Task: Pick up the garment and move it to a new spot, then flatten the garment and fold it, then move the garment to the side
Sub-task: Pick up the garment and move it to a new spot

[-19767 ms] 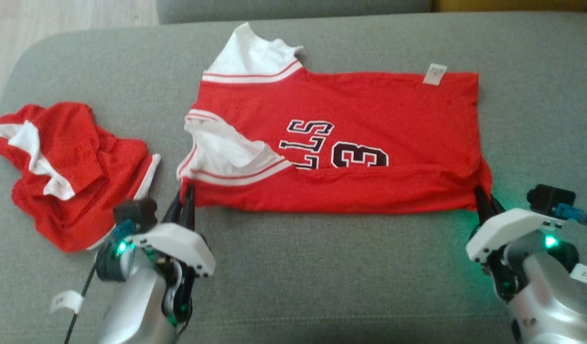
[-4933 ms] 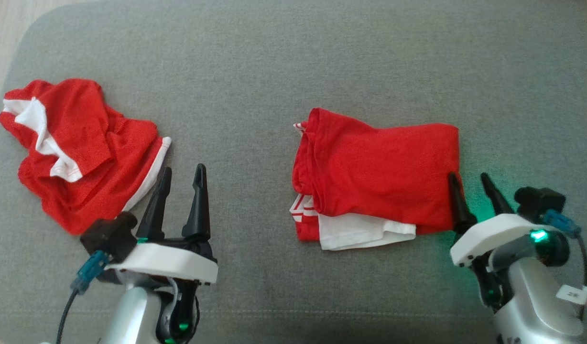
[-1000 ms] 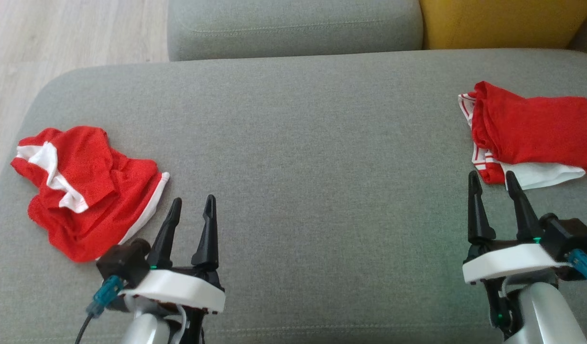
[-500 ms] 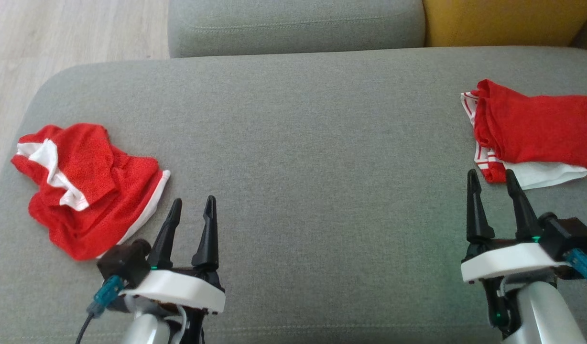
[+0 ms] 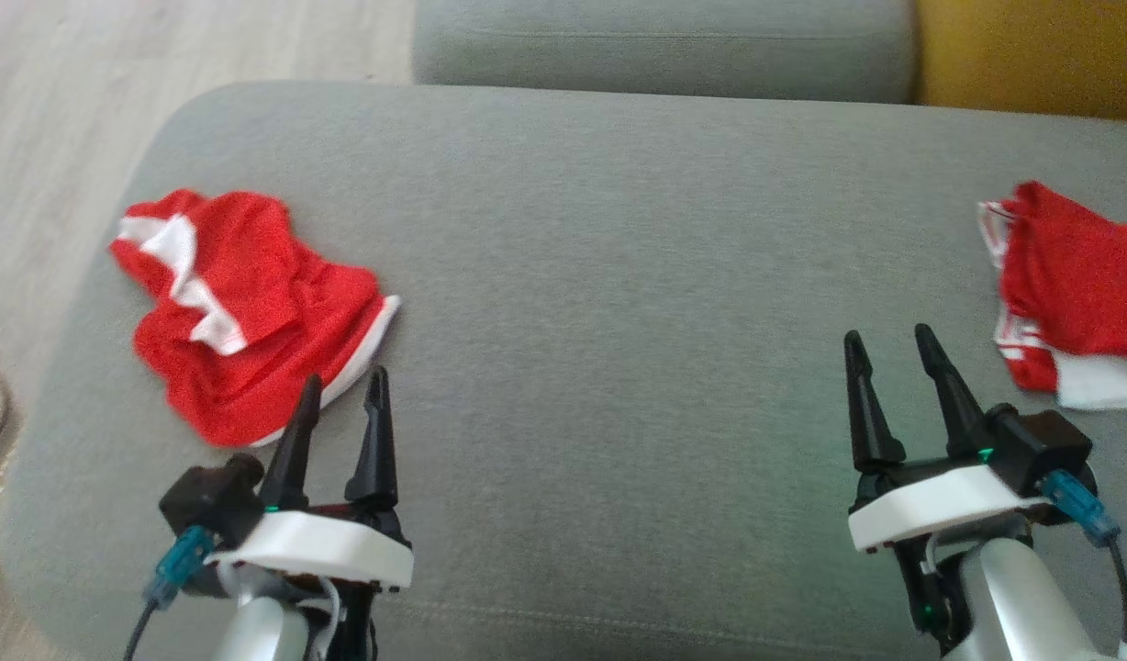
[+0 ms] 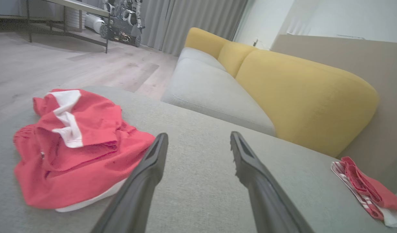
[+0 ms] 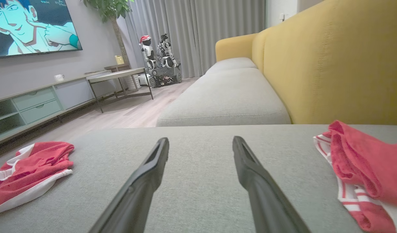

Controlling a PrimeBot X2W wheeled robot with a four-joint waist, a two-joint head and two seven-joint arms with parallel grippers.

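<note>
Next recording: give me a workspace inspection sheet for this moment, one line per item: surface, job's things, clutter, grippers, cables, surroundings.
Surface: grey cushion, bare across the middle.
Job's things: folded jersey lies at the cushion's right end; crumpled garment lies unfolded at the left end.
Clutter: nothing seen.
Grippers: left gripper open, holding nothing, close to the crumpled garment; right gripper open, holding nothing, apart from the folded jersey.
Cables: left cable and right cable, each with a blue plug at the wrist, clear of the cloth.
Surroundings: yellow backrest, wooden floor, television, low table, curtains.
</note>
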